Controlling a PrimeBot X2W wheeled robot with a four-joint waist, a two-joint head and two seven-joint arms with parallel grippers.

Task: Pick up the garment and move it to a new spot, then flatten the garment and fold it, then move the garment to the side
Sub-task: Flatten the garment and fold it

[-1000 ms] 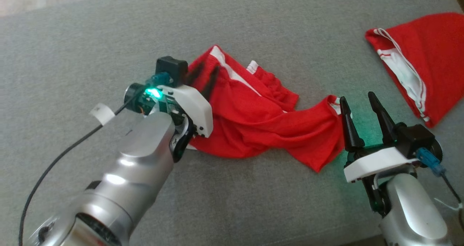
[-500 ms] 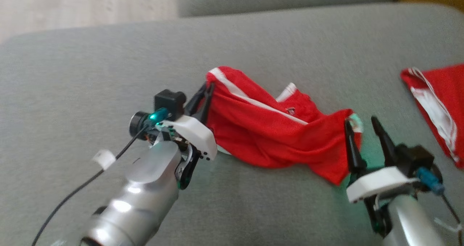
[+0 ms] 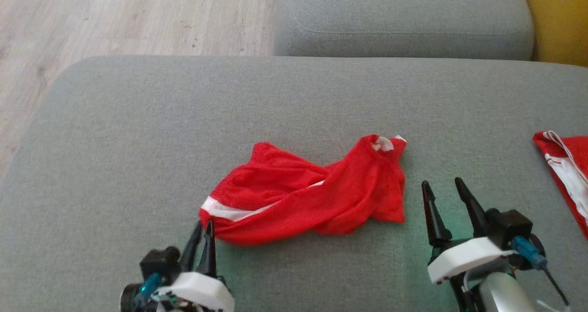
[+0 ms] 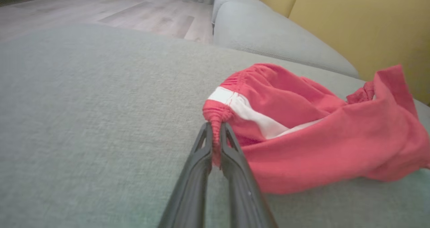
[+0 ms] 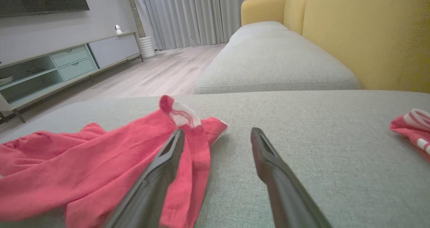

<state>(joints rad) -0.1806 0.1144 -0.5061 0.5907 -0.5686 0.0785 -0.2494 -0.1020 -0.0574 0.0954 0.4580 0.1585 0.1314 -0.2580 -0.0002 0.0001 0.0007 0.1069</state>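
The garment point(image 3: 303, 197) is a pair of red mesh shorts with a white side stripe, lying crumpled on the grey cushion point(image 3: 138, 119). My left gripper point(image 3: 204, 227) is shut on the garment's near-left corner, a bunched bit of red waistband point(image 4: 215, 115) pinched between its fingers. My right gripper point(image 3: 441, 188) stands open just right of the garment's right end point(image 5: 188, 127), its left finger point(image 5: 164, 157) alongside the cloth with nothing between the fingers.
A second red and white garment point(image 3: 567, 174) lies at the cushion's right edge. Another grey seat cushion point(image 3: 399, 22) sits beyond, with a yellow backrest point(image 5: 369, 36) to the right. Wooden floor point(image 3: 115, 18) lies past the cushion's far-left edge.
The left gripper has shut on the garment's corner and drawn it toward the cushion's near edge. The head camera has tilted up, so the whole picture has shifted. The right gripper stays open.
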